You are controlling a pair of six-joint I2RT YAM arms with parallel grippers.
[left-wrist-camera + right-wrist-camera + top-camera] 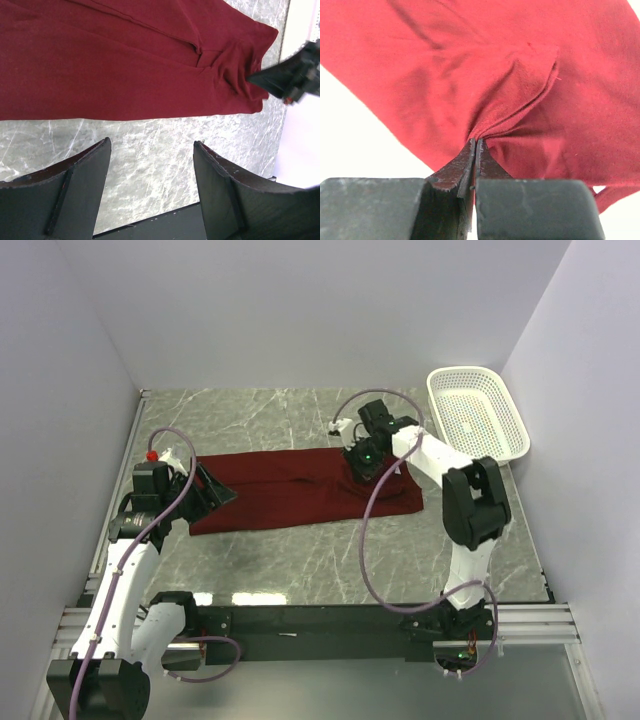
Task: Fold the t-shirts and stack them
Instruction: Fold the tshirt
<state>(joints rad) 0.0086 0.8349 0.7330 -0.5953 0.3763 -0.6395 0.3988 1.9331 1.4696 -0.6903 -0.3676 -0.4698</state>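
Note:
One maroon t-shirt lies folded into a long band across the marble table. My right gripper is down on the band's right part. In the right wrist view its jaws are shut on a pinched ridge of the t-shirt, and the cloth gathers into folds at the tips. My left gripper is at the band's left end. It is open, and in the left wrist view the gripper has only bare marble between its fingers, just short of the t-shirt's edge.
A white perforated basket stands at the back right corner of the table. White walls close in the table on the left, back and right. A black rail runs along the near edge by the arm bases.

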